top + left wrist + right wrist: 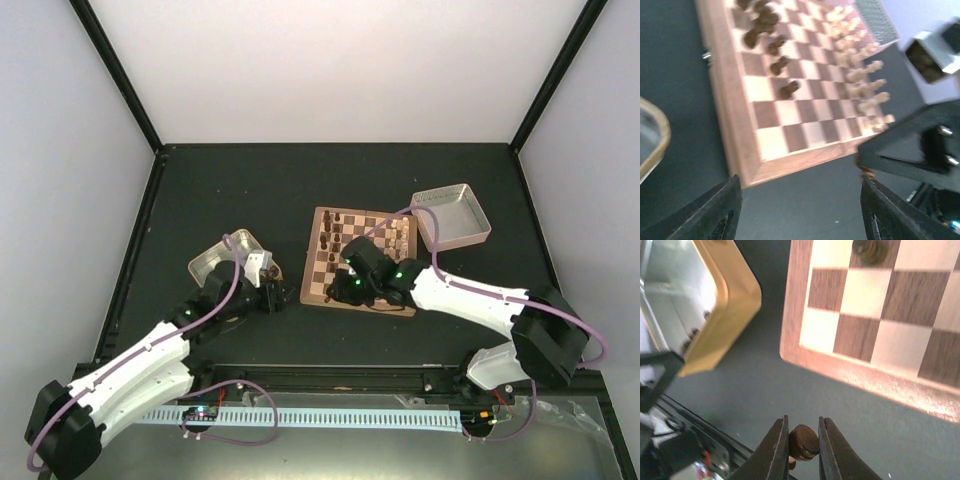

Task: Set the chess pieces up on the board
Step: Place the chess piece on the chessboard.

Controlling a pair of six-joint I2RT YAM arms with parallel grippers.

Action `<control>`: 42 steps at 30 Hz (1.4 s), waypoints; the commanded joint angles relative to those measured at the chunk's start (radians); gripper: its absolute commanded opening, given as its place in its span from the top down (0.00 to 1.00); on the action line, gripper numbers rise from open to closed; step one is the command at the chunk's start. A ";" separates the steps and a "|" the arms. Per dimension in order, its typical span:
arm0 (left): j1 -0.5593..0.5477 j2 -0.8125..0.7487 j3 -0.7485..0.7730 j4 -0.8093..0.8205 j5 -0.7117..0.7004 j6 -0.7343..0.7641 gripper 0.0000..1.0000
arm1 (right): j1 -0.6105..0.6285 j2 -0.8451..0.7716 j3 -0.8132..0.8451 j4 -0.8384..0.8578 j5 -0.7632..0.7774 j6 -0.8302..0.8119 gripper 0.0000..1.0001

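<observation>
While both arms reach up from the bottom edge of the overhead view, the right gripper (803, 427) shows at the bottom centre of its wrist view. Its two fingers are pressed onto a small dark brown chess piece (804, 442). That piece hangs over the dark mat (755, 380), just off the board's corner and not over any square.

Lower left in the overhead view, the left gripper (268, 292) sits just beside the gold tin (222, 258). In its wrist view the fingers (715, 215) stand spread wide at the bottom corners of the frame, with bare mat between them.

Just above the grippers lies the board (322, 270), at the centre of the overhead view. The right arm (470, 295) crosses its right edge from the lower right. Seen from the left wrist, several dark pieces (765, 25) cluster toward the upper left of the frame. They stand on squares near the board's border, though blur hides which squares. Cream pieces (860, 75) line the opposite side, toward the upper right.

Farthest up, the silver tin (480, 222) rests at the board's upper right corner, touching or nearly touching it.
</observation>
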 commanded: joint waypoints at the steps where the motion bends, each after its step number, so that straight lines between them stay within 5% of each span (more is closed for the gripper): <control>1: -0.018 0.045 0.006 0.251 0.147 0.048 0.32 | -0.086 -0.022 -0.053 0.214 -0.115 0.156 0.87; 10: -0.121 0.273 0.100 0.405 0.186 0.097 0.32 | -0.206 -0.010 -0.079 0.339 -0.328 0.290 0.87; 33: -0.145 0.383 0.216 0.378 0.077 0.087 0.91 | -0.228 -0.032 -0.079 0.316 -0.402 0.247 0.85; 42: -0.145 0.432 0.351 0.070 0.036 0.126 0.99 | -0.239 -0.097 -0.019 0.156 -0.194 0.081 0.54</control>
